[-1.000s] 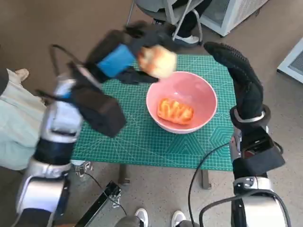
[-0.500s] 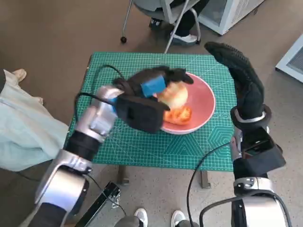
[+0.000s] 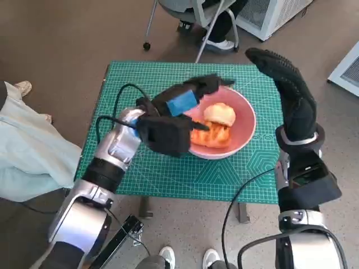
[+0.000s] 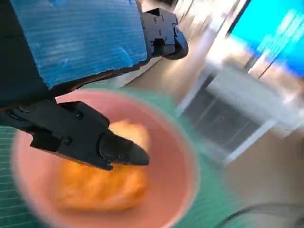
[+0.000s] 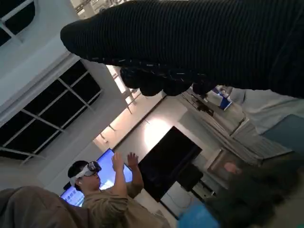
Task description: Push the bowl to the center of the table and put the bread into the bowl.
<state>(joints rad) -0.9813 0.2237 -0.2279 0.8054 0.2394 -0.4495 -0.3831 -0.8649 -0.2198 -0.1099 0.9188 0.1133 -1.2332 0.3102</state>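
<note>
The pink bowl (image 3: 242, 124) stands right of the middle of the green table mat (image 3: 130, 74). Inside it lie an orange bread (image 3: 212, 136) and a pale round bun (image 3: 220, 114). My left hand (image 3: 188, 96) hovers over the bowl's left rim, fingers spread, holding nothing. The blurred left wrist view shows its black fingers (image 4: 114, 149) above the bowl (image 4: 185, 171), the bun (image 4: 130, 135) and the orange bread (image 4: 95, 187). My gloved right hand (image 3: 284, 85) is raised just right of the bowl, fingers stretched out and empty; the glove (image 5: 199, 42) fills the right wrist view's top.
Chair legs (image 3: 206, 35) and a white cabinet (image 3: 272, 15) stand beyond the table's far edge. A person in pale clothing (image 3: 25, 151) sits at the left, and shoes (image 3: 168, 258) show below the near edge. A person wearing a headset (image 5: 95, 185) appears in the right wrist view.
My left hand carried the pale bun down over the bowl and let it go; the bun now lies in the bowl and the hand has drawn back to the rim. The right hand barely moved.
</note>
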